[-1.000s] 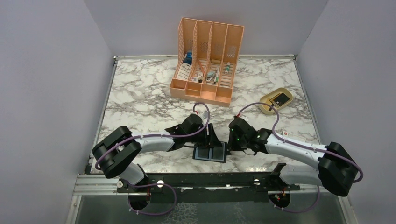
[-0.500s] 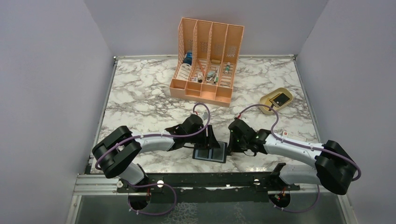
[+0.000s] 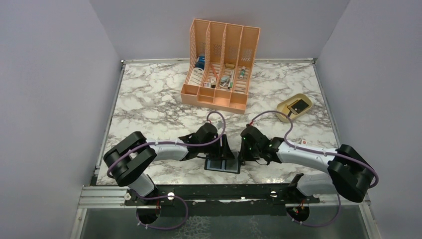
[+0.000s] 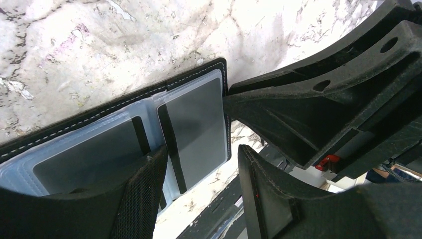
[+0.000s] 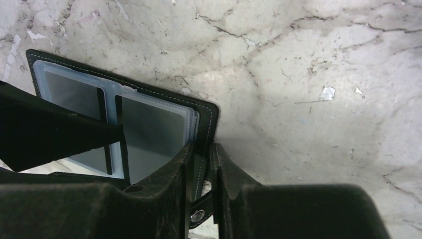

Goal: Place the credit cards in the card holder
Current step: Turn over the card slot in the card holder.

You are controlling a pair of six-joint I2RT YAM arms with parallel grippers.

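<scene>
The card holder (image 3: 222, 164) lies open near the table's front edge, its greyish pockets facing up. It also shows in the left wrist view (image 4: 191, 119) and the right wrist view (image 5: 152, 127). My right gripper (image 3: 243, 151) (image 5: 201, 149) is shut on the holder's right edge, and the snap tab (image 5: 197, 215) hangs between its fingers. My left gripper (image 3: 225, 148) (image 4: 199, 154) is open and empty over the holder, with one finger (image 5: 54, 134) across the left pocket. A dark credit card (image 3: 299, 106) lies in the beige dish. A whitish card with a red mark (image 3: 304, 144) lies behind my right forearm.
The orange slotted desk organizer (image 3: 220, 64) stands at the back centre with small items in it. The beige oval dish (image 3: 285, 114) sits at the right. The table's front edge and a black rail (image 3: 224, 191) run just below the holder.
My right gripper has shifted a little to the left at the holder's right edge, and the holder has slid slightly left with it. The left gripper has stayed over the holder.
</scene>
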